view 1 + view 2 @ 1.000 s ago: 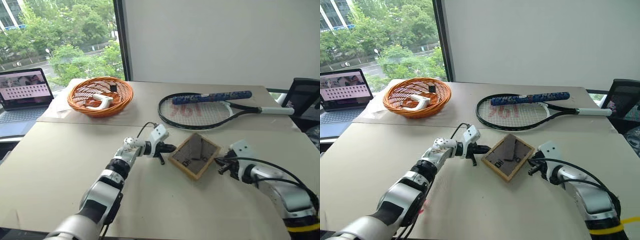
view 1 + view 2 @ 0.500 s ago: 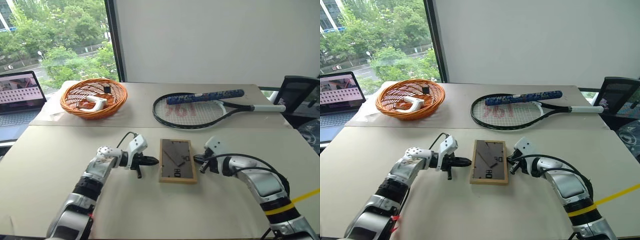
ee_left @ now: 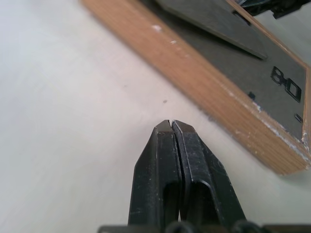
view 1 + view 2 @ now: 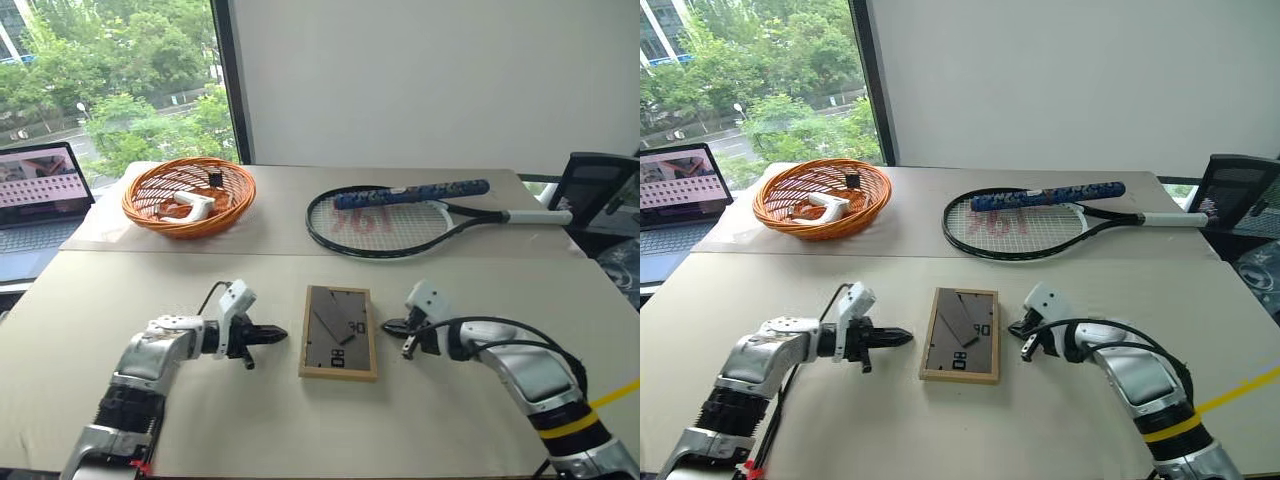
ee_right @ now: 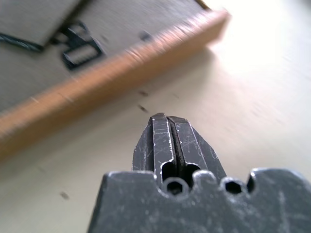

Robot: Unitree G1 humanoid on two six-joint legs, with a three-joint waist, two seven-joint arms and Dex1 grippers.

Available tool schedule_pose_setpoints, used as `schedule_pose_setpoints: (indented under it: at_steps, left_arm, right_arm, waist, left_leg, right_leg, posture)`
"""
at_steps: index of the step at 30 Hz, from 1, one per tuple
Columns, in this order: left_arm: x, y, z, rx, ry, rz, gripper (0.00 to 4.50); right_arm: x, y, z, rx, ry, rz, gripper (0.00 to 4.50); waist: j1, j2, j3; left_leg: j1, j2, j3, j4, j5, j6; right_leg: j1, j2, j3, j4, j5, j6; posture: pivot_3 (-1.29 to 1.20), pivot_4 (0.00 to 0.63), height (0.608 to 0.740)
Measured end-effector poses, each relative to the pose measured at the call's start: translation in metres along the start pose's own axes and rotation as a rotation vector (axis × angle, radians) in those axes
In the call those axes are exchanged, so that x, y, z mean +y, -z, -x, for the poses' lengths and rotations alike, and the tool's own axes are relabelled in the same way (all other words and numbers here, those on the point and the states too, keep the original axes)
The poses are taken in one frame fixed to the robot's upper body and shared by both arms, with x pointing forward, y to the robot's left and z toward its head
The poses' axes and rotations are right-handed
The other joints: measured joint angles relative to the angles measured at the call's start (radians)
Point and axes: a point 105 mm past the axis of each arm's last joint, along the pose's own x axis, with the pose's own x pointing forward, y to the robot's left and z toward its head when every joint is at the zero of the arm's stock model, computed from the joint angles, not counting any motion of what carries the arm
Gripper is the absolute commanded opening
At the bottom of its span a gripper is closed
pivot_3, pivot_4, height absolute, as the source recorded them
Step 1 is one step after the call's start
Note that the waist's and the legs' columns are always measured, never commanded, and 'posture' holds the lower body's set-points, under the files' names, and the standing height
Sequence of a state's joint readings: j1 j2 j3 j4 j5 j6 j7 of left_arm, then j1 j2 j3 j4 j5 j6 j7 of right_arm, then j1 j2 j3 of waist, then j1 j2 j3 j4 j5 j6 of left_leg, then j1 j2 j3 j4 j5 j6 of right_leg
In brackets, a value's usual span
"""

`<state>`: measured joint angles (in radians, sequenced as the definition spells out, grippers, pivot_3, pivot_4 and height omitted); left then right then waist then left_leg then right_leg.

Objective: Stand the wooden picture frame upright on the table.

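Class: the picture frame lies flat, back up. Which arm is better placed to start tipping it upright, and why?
Probably the right. The right gripper sits nearer the wooden picture frame, beside its edge; the left gripper stands farther off. Both jaws are shut, touching nothing.

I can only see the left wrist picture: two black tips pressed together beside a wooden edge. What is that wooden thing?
Observer: A wooden picture frame, lying flat on the table with its dark back up.
Operator: Is anything on its other side?
Observer: The right pincer, shut, just off the frame's opposite edge and not touching it.
Operator: What else is on the table?
Observer: A tennis racket and an orange basket, both farther back.
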<state>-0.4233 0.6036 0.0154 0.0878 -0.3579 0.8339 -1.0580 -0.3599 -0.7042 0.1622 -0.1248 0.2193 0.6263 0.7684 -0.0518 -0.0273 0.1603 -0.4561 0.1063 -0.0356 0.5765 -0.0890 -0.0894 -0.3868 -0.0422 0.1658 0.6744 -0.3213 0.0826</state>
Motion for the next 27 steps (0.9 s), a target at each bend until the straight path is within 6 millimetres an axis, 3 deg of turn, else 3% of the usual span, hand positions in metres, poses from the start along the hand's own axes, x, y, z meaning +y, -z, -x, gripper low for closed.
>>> schedule_pose_setpoints:
  at_steps: [1,3,4,6,10,14,20,27]
  left_arm:
    - [0.006,0.0,0.009,0.01,-0.039,0.027,0.11]
    - [0.012,-0.001,0.026,0.043,-0.087,0.133,0.61]
    - [0.01,-0.002,0.035,0.065,-0.085,0.216,0.71]
    - [-0.003,-0.015,0.04,0.047,0.014,0.401,1.46]
    - [-0.034,-0.041,0.04,0.022,0.247,0.546,2.9]
    - [-0.04,-0.032,0.023,0.062,0.286,0.622,4.38]
    - [-0.058,-0.006,-0.008,0.176,0.295,0.662,4.45]
    - [-0.076,-0.005,-0.035,0.194,0.321,0.649,4.45]
  right_arm:
    - [-0.003,0.004,0.005,0.009,0.01,-0.007,0.0]
    - [-0.004,0.007,0.011,0.012,0.006,-0.001,0.0]
    - [-0.001,0.008,0.015,0.005,-0.009,0.006,0.0]
    - [0.004,0.007,0.018,-0.016,-0.045,0.032,0.0]
    - [0.017,-0.002,0.02,-0.078,-0.109,0.112,0.0]
    - [0.014,0.003,0.018,-0.061,-0.095,0.19,0.0]
    - [0.009,0.008,0.012,-0.044,-0.084,0.218,0.0]
    - [0.015,0.001,-0.002,-0.082,-0.102,0.226,0.0]
  waist:
    - [0.003,0.0,0.0]
    - [0.006,0.0,0.0]
    - [0.006,-0.001,0.0]
    - [0.011,-0.001,0.001]
    - [0.009,-0.001,0.002]
    - [0.006,-0.001,0.002]
    - [0.01,-0.002,0.002]
    - [0.017,-0.001,0.001]
  left_leg:
    - [0.0,0.0,0.0,0.0,0.0,0.0]
    - [0.0,0.0,0.0,0.0,0.0,0.0]
    - [-0.001,0.0,0.0,0.0,0.0,0.0]
    - [-0.002,0.0,-0.001,0.0,0.0,0.0]
    - [-0.003,0.0,-0.002,0.001,0.0,0.0]
    - [-0.003,0.0,-0.003,0.001,0.0,0.0]
    - [-0.003,0.0,-0.003,0.001,0.0,0.0]
    - [-0.002,-0.001,-0.004,0.003,0.0,0.0]
  right_leg:
    - [0.0,0.0,0.0,0.0,-0.001,0.001]
    - [-0.001,0.0,0.0,0.0,-0.001,0.002]
    - [-0.001,0.0,0.0,0.0,-0.002,0.003]
    - [-0.002,0.0,-0.001,0.0,-0.002,0.004]
    - [-0.002,0.0,-0.003,0.0,-0.003,0.004]
    - [-0.002,0.0,-0.003,0.0,-0.001,0.001]
    - [-0.001,0.0,-0.003,0.0,0.001,-0.003]
    - [0.001,-0.001,-0.004,0.0,0.002,-0.003]
  posture:
    - [0.0,0.15,0.721]
    - [0.0,0.15,0.721]
    - [0.0,0.15,0.721]
    - [0.0,0.15,0.721]
    - [0.0,0.15,0.721]
    - [0.0,0.15,0.721]
    - [0.0,0.15,0.721]
    - [0.0,0.15,0.721]
